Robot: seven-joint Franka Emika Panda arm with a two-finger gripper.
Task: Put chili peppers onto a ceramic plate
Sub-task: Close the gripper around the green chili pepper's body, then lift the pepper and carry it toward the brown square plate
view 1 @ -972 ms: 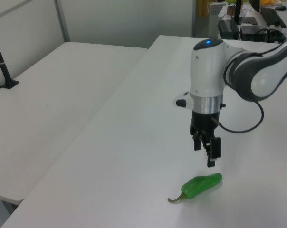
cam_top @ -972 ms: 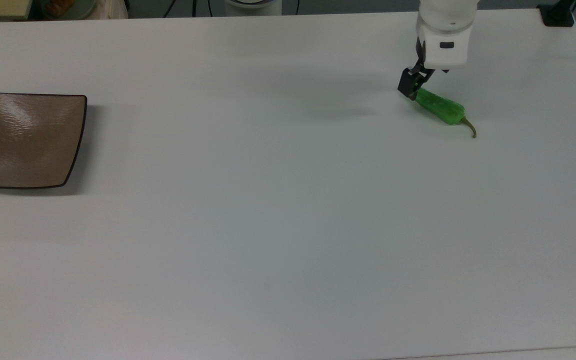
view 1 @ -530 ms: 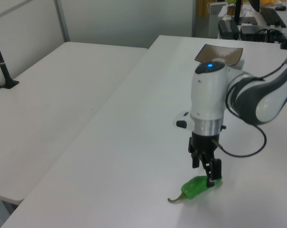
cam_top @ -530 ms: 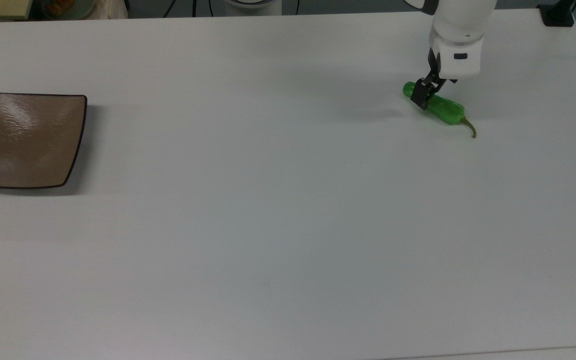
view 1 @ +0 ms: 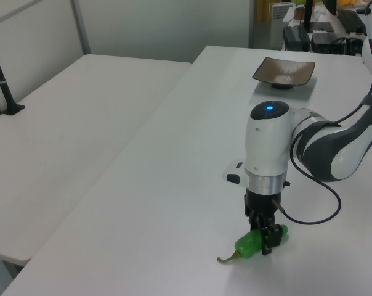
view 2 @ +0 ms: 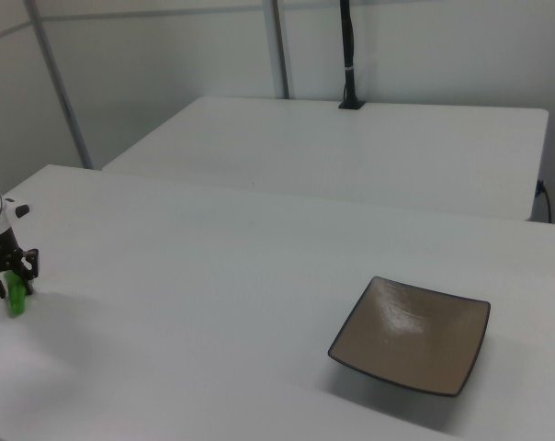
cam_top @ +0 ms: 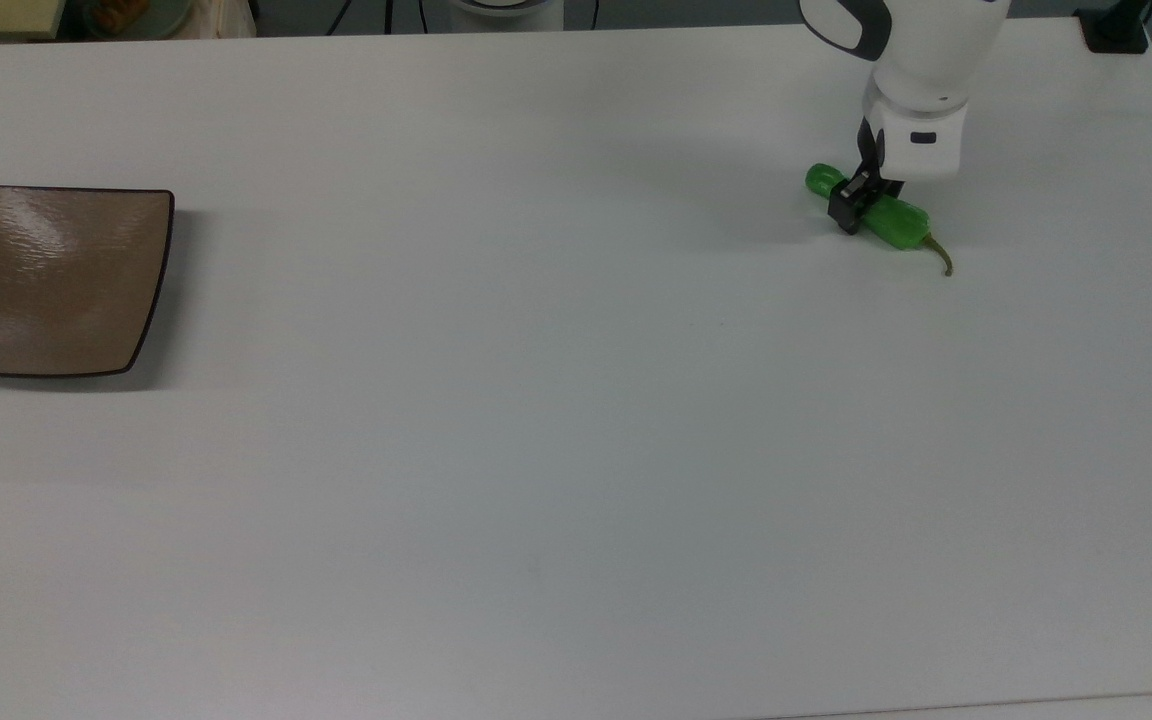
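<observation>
Top view: a white table [cam_top: 536, 420] fills the frame, and the white arm [cam_top: 921, 60] comes down from the upper right edge. The ceramic plate [cam_top: 51, 280] sits flat at the far left, well apart from the arm; in the left view it lies in the upper right [view 1: 283, 71], and in the right view at lower right [view 2: 412, 334]. The chili pepper [cam_top: 886, 218] lies on the table in the upper right of the top view, its stem pointing to the lower right. The gripper [cam_top: 854, 203] is down over the pepper's middle, one finger on each side, fingers closing but not yet against it; the pepper rests on the table. Left view, bottom centre: the gripper [view 1: 265, 237] straddles the pepper [view 1: 250, 244].
</observation>
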